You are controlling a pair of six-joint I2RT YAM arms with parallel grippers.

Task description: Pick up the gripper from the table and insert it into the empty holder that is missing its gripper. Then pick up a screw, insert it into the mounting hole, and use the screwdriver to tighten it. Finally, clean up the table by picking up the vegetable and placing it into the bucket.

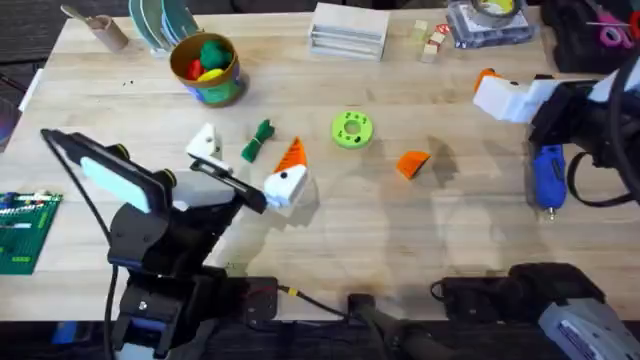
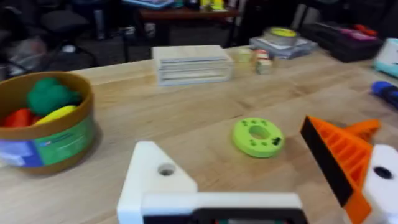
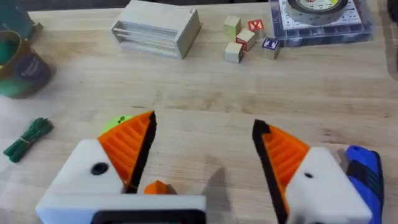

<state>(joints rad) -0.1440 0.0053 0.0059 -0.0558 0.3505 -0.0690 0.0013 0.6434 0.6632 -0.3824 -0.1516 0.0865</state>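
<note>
My left gripper (image 1: 250,143) hovers open over the table's left-middle. One finger is the plain white holder (image 1: 205,142) (image 2: 155,177); the other carries an orange pad (image 1: 292,155) (image 2: 339,155). The dark green vegetable (image 1: 258,140) (image 3: 28,138) lies between them. The loose orange gripper wedge (image 1: 412,163) (image 3: 158,186) lies on the wood right of centre. My right gripper (image 1: 490,88) (image 3: 205,124) is open at the far right, holding nothing. The blue screwdriver (image 1: 547,175) (image 3: 367,174) lies beside it. The bucket (image 1: 205,65) (image 2: 46,124) stands at the back left with toys inside. A screw is out of view.
A lime-green disc (image 1: 351,129) (image 2: 258,137) lies mid-table. Along the back edge are teal plates (image 1: 160,20), a wooden box (image 1: 348,28), small cubes (image 1: 430,40) and a case with tape (image 1: 490,20). A green baseplate (image 1: 25,230) sits at the left edge.
</note>
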